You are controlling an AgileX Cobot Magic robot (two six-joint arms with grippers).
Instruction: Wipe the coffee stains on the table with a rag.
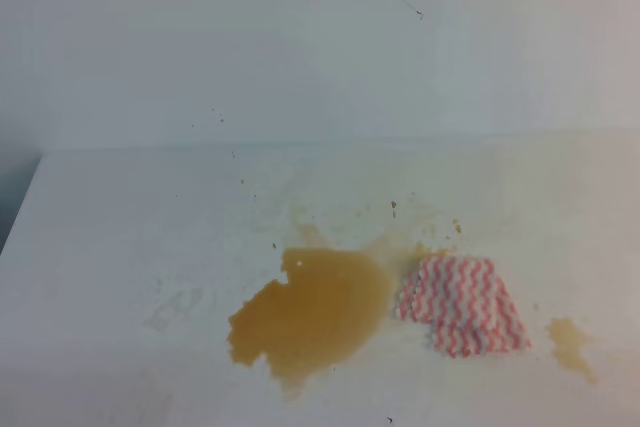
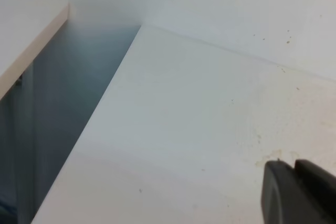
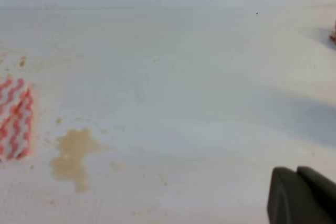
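Note:
A large tan-brown coffee puddle (image 1: 315, 312) spreads across the white table (image 1: 130, 237) near its front middle. The pink-and-white zigzag rag (image 1: 462, 304) lies flat right beside it, its left edge at the puddle's rim. A small blotch (image 1: 572, 342) sits just right of the rag, and tiny specks (image 1: 393, 207) dot the table behind. The right wrist view has the rag (image 3: 14, 119) at its left edge with the small blotch (image 3: 72, 156) beside it. My right gripper (image 3: 296, 170) is shut and empty, well right of the blotch. My left gripper (image 2: 294, 165) is shut over bare table.
A plain white wall (image 1: 320, 37) rises behind the table. The table's left edge (image 2: 100, 108) drops into a dark gap, with another pale surface (image 2: 26, 30) beyond it. A small reddish object (image 3: 333, 35) peeks in at the far right of the right wrist view.

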